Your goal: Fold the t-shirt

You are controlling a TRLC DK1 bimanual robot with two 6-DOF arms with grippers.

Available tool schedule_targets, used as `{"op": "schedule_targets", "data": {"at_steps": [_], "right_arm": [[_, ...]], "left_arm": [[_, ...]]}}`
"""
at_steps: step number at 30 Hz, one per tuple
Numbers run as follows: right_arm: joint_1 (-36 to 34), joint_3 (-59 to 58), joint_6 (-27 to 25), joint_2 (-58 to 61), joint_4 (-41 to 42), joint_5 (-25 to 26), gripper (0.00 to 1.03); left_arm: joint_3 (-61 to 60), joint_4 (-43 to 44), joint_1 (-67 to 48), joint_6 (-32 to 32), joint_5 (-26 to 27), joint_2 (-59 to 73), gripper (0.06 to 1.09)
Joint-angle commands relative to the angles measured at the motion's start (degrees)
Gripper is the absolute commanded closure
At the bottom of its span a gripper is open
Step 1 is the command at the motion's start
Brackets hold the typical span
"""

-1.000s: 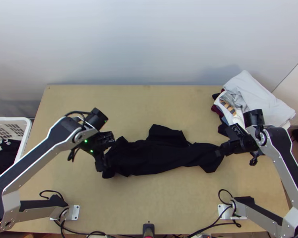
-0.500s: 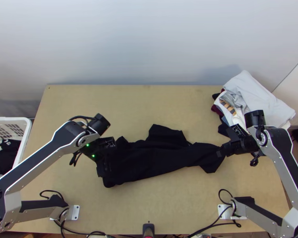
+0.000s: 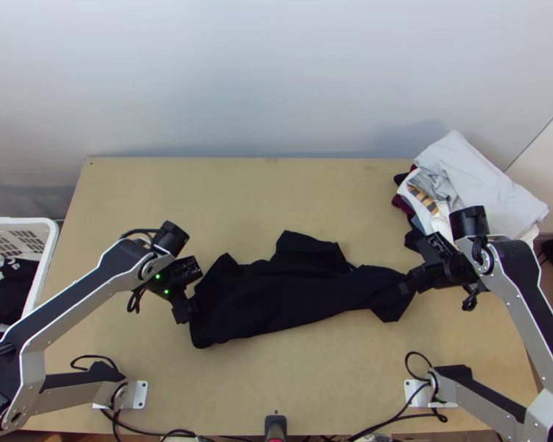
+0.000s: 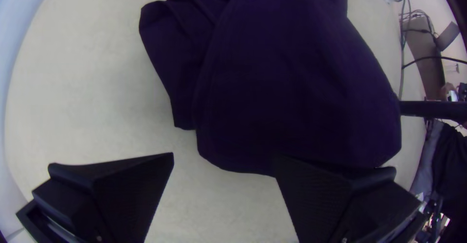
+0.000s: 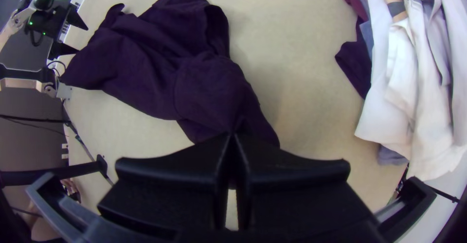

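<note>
The black t-shirt [image 3: 276, 295] lies bunched lengthwise across the middle of the table, a flap sticking out on its far side. At its left end, my left gripper [image 3: 186, 309] stands in the top view; in the left wrist view the gripper [image 4: 224, 167] is open, its fingers wide apart beside the cloth's edge [image 4: 292, 102]. My right gripper [image 3: 409, 284] is at the shirt's right end in the top view. In the right wrist view this gripper [image 5: 232, 138] is shut on a bit of the dark cloth [image 5: 209, 92], the fingertips close together.
A pile of white and coloured clothes [image 3: 472, 180] lies at the table's far right corner. Off the left edge stands a white basket [image 3: 49, 254] with clothes inside. Bare tabletop [image 3: 276, 383] stretches along the near side.
My left gripper has drawn back slightly to the left from the shirt. The shirt's left end has spread toward the near edge. My right gripper has hardly moved.
</note>
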Motion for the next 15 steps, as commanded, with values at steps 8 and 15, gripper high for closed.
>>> {"op": "schedule_targets", "data": {"at_steps": [8, 15], "right_arm": [[1.77, 1.54, 0.71, -0.06, 0.00, -0.10, 1.00], [3.53, 2.24, 1.59, 0.47, 0.09, -0.10, 1.00]], "left_arm": [[-6.11, 6.96, -0.70, -2.68, -0.87, 0.87, 0.20], [-6.55, 9.51, -1.31, -4.61, 0.54, 1.75, 0.57]]}}
